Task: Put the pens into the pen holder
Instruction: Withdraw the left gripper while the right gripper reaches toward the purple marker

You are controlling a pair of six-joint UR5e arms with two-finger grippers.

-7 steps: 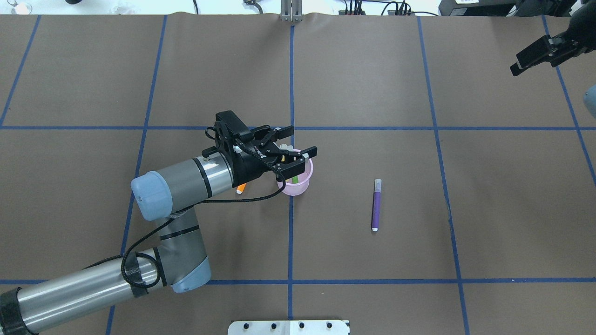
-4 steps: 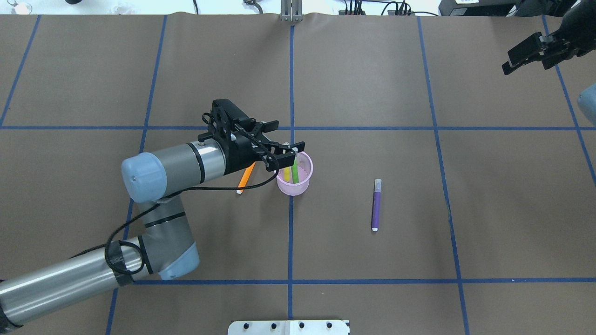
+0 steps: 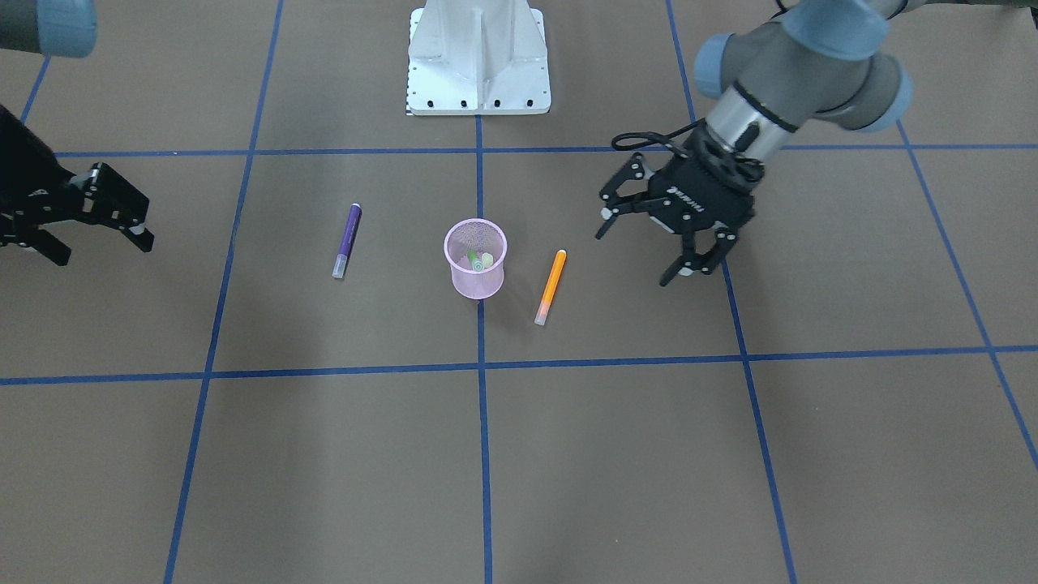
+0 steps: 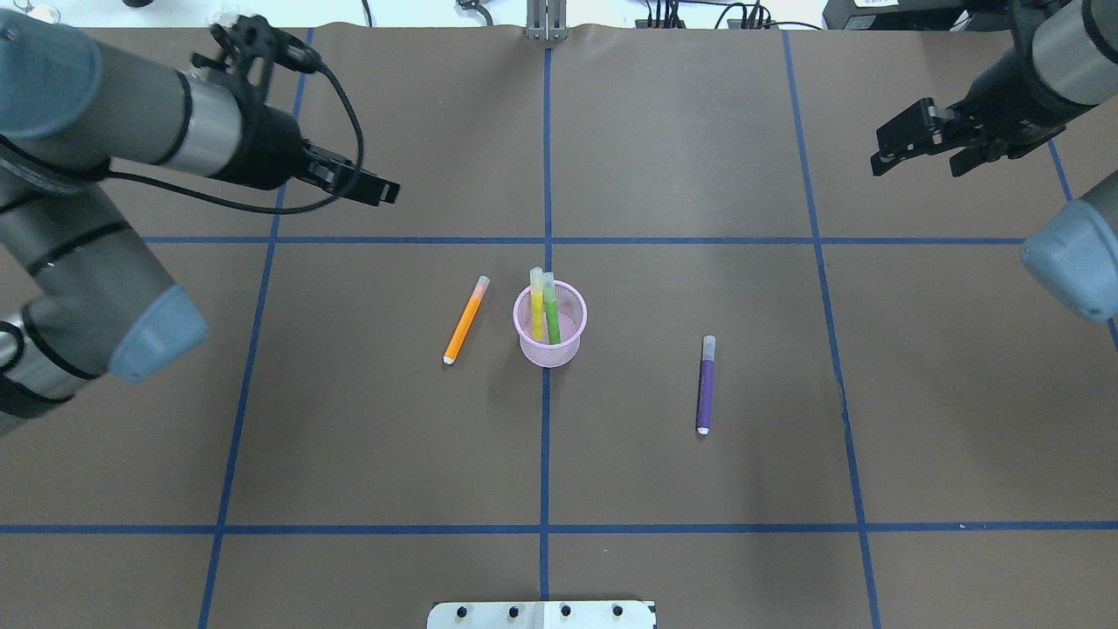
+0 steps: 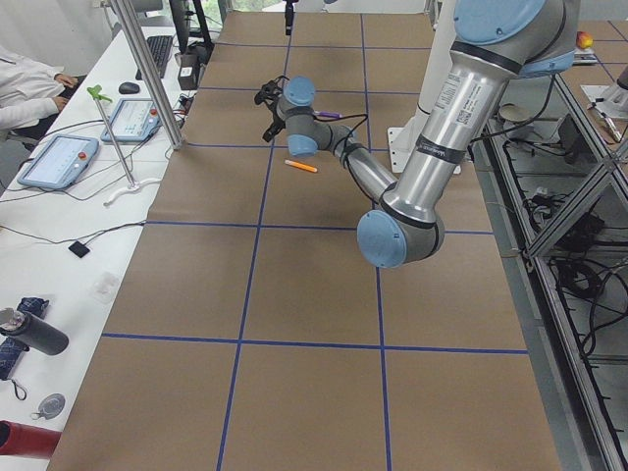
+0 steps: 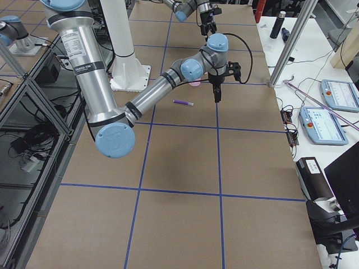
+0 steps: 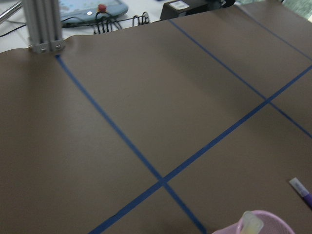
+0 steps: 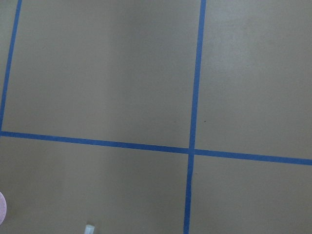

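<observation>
The pink mesh pen holder [image 4: 548, 349] stands upright at the table's middle, also in the front view [image 3: 477, 284]. A yellow pen [image 4: 537, 306] and a green pen [image 4: 551, 307] stand in it. The orange pen [image 4: 464, 320] lies just left of it, apart from it [image 3: 551, 285]. The purple pen [image 4: 706, 384] lies to its right [image 3: 347, 240]. My left gripper [image 4: 384, 190] is open and empty, raised at the back left [image 3: 636, 247]. My right gripper [image 4: 915, 150] is open and empty at the back right [image 3: 101, 250].
Brown paper with blue tape lines covers the table. The robot's white base plate [image 4: 541, 614] sits at the near edge. A metal post [image 4: 547, 22] and cables stand at the far edge. The left wrist view shows the holder's rim [image 7: 273, 228].
My left gripper has pulled away from above the pen holder, up and to the back left, uncovering the orange pen. My right gripper has moved left, toward the table's middle.
</observation>
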